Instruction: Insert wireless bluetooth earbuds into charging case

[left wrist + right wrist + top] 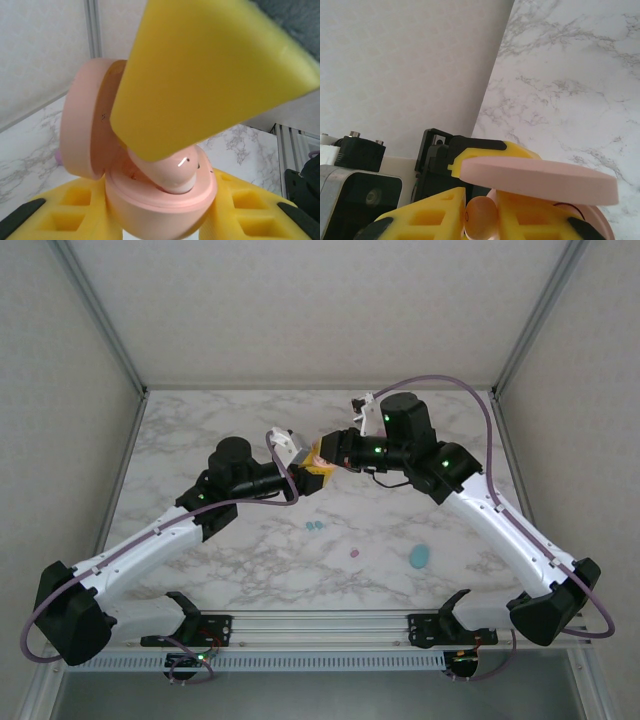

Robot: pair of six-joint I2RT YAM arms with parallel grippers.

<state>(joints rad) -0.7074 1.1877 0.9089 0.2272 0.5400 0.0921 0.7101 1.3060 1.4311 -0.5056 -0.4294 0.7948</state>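
Arms fold inward and meet above the far middle of the table (250,560); the left gripper (308,476) is clamped around the open peach-pink case (165,202), while the right gripper (481,216) pinches a peach-pink earbud (172,172) at that case's well. Four earbuds in all: the pinched one, two teal earbuds (315,526) side by side and one pinkish earbud (354,553) on the marble. Two cases: the held one and a teal case (419,557) near the right arm.
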